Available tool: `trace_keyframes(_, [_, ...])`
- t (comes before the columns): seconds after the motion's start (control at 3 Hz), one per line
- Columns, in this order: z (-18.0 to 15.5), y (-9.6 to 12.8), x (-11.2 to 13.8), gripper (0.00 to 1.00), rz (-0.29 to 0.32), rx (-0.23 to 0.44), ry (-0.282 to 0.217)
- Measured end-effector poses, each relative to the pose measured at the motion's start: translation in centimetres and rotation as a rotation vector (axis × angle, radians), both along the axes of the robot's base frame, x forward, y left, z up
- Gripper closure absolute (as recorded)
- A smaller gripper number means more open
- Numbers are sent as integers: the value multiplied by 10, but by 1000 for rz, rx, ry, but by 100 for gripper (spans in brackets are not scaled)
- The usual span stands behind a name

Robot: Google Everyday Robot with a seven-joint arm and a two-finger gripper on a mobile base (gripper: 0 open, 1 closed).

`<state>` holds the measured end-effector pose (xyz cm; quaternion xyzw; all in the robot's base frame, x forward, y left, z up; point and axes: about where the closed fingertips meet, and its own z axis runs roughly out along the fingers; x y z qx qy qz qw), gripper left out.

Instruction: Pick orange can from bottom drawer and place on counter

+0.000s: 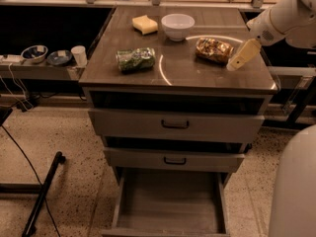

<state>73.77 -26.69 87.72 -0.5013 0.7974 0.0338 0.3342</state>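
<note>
The orange can [213, 50] lies on its side on the counter [197, 75], right of centre, by the bright arc. My gripper [241, 56] hangs just to the right of the can, a small gap away, open and holding nothing. The bottom drawer [170, 201] is pulled out at the foot of the cabinet and its flat floor is bare.
A green-patterned can [136, 59] lies on the counter's left half. A white bowl [177, 26] and a yellow sponge [144, 23] sit at the back. A low side shelf [29, 70] at left holds bowls and a cup [78, 55]. My white body [296, 191] fills the lower right.
</note>
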Motion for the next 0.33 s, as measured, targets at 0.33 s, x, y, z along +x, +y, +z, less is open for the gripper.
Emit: trace_keyframes(0.33, [2, -3, -4, 0, -1, -8, -2])
